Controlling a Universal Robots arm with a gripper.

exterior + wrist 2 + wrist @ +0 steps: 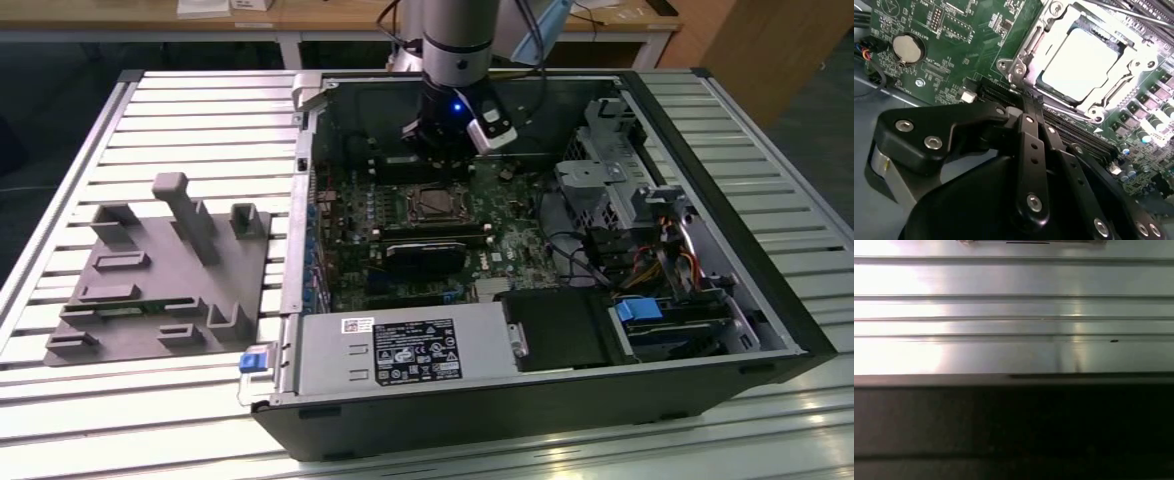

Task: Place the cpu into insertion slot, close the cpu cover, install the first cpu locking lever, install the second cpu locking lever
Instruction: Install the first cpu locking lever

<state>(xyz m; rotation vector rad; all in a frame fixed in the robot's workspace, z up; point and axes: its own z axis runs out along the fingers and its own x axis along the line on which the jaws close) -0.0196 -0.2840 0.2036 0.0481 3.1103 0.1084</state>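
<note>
The cpu point(1081, 57) lies flat in the insertion slot point(434, 203) on the green board, its pale metal top showing. The silver cpu cover point(1026, 55) lies down around it, framing the chip through its window. My gripper point(1030, 102) is shut with nothing between its black fingers point(1026, 135), and its tip sits low over the board just beside one corner of the socket. In the exterior view the gripper point(441, 165) hangs straight down inside the open computer case, just behind the socket. I cannot tell how the locking levers stand.
A coin battery point(906, 47) sits on the board near the gripper. A black block point(427, 250) lies just in front of the socket, with a drive cage point(614, 190) and cables to the exterior view's right. A grey fixture point(160, 270) stands on the slatted table point(1014, 315).
</note>
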